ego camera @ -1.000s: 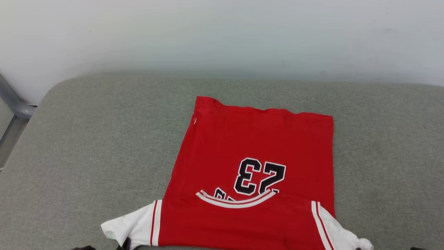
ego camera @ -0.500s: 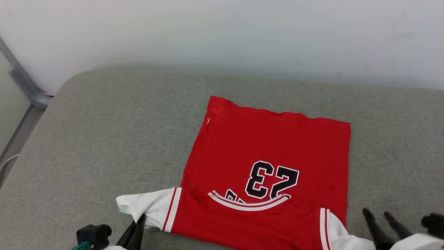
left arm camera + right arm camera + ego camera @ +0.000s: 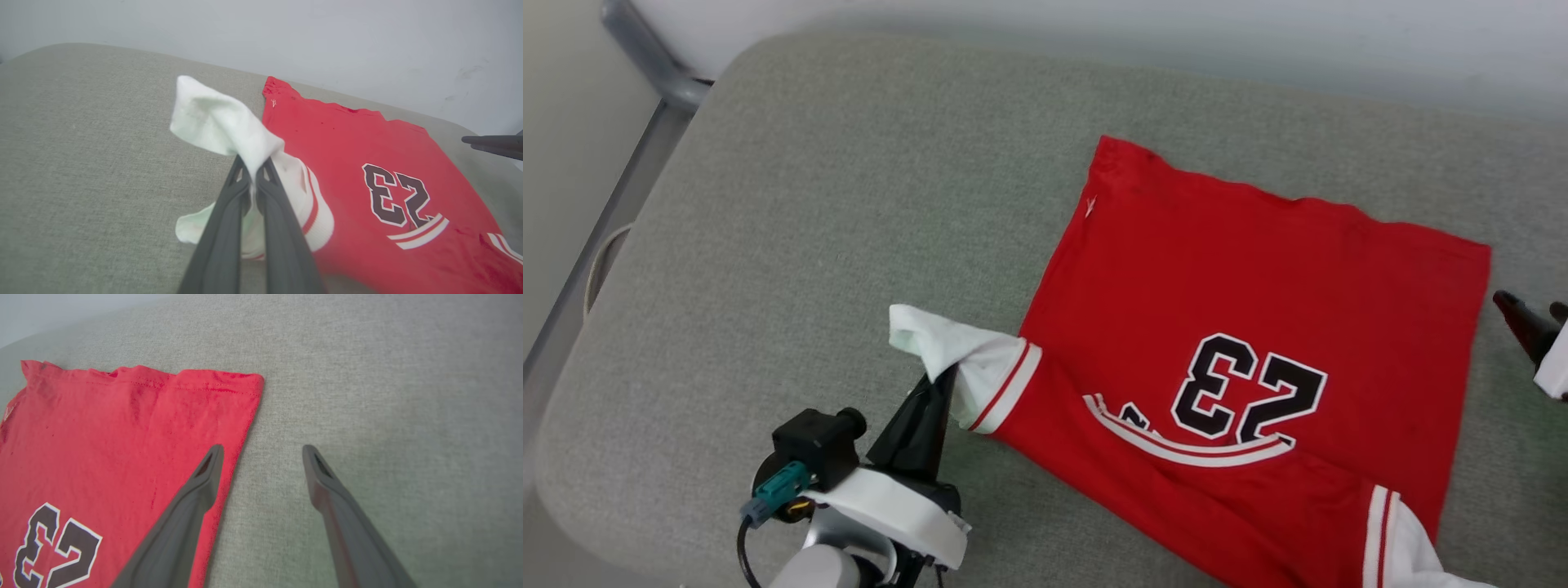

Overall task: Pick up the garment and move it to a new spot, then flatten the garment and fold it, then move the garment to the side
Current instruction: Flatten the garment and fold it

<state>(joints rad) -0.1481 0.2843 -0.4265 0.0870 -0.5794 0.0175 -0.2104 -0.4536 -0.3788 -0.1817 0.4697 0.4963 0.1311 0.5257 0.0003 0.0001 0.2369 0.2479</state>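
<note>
The left gripper (image 3: 253, 169) pinches the garment (image 3: 1241, 278) by its white sleeve (image 3: 216, 118), held up, likely to fold it in. The right gripper (image 3: 263, 451) hangs wide open beside the red edge (image 3: 245, 416).

Soft, even light fills every view, bright and without glare. The shirt (image 3: 1258, 278) and the left tool (image 3: 946, 377) throw only faint, blurred shadows on the grey cushion (image 3: 809, 204). Both wrist views bend toward their edges, and the right tool (image 3: 261, 451) turns soft close to the lens.
</note>
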